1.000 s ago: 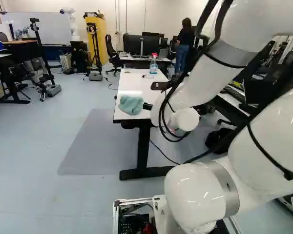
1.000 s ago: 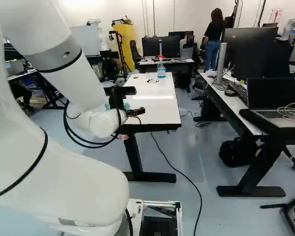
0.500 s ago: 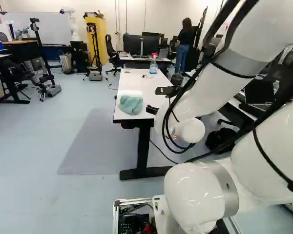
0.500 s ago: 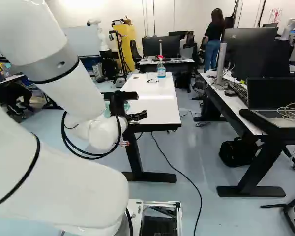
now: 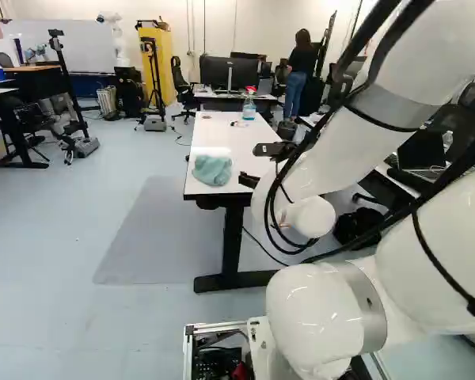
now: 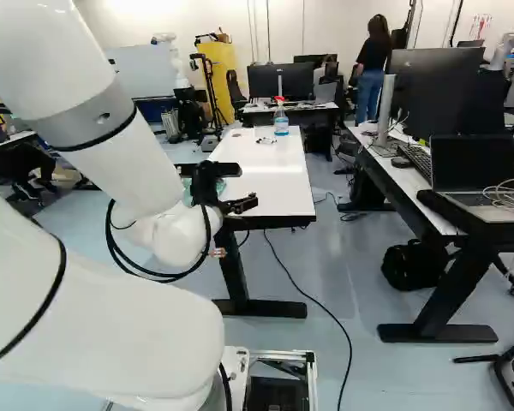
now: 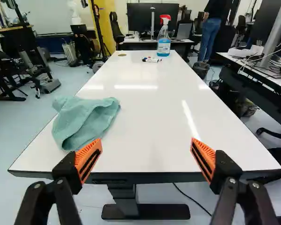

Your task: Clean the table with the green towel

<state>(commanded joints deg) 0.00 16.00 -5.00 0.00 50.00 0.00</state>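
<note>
The gripper's (image 6: 254,203) jaws stand wide open with nothing between them, their orange pads (image 7: 89,159) ridged and slotted, facing each other at the near end of the surface (image 7: 145,108). The towel (image 7: 84,123) lies on that surface ahead of the pad on its own side, apart from it, near the corner at the left of the left base view. It is soft, matt, teal-green cloth, crumpled into a low, rounded heap with loose folds. Its long axis seems to run slantwise, from the surface's near end inward and away from the jaws; the narrower, rounded end points toward the middle. A flap reaches the long edge beside it; whether it overhangs, I cannot tell. The surface is smooth, glossy white with a dark rim, and carries streaks of reflected light. Toward its far end lie a few slim markers (image 7: 151,60) and a small, flat brown disc (image 7: 122,55). Beside the markers stands an upright, clear plastic bottle (image 7: 163,46) with a red-and-white trigger and blue contents.
</note>
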